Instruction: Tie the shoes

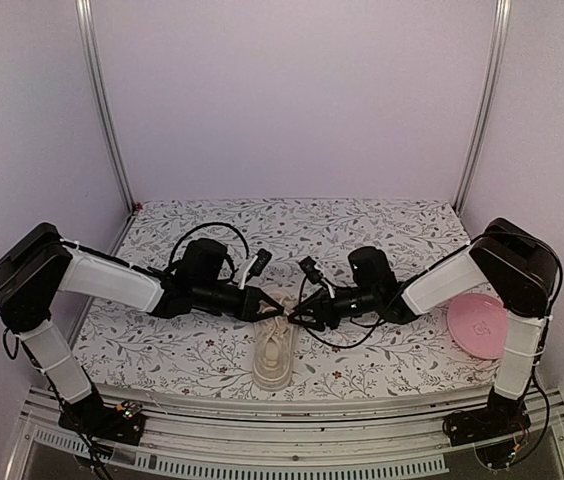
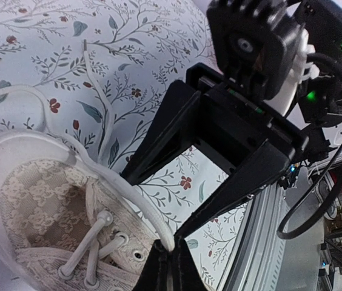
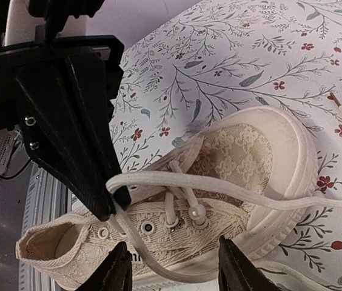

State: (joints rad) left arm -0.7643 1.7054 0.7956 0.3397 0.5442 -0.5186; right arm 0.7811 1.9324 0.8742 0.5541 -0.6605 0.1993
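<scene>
Pinching a white lace (image 3: 159, 176), your left gripper (image 1: 265, 305) is holding its black fingers pressed together on the cord just above the eyelets of the cream low-top lace-fabric sneaker (image 1: 274, 352). The sneaker is lying on its sole at the near middle of the floral-patterned table cloth (image 1: 382, 225), with its heel opening toward the near edge and its rubber toe cap pointing far. From the pinch, the lace is stretching across the tongue and over the toe cap onto the cloth. Your right gripper (image 1: 297, 315) is hanging just right of the left one, over the sneaker's laced part, with its fingers standing apart. Whether they are brushing the upper is hard to tell from these angles. A round pink plate (image 1: 474, 322) is sitting well apart at the right, beside the right arm.
</scene>
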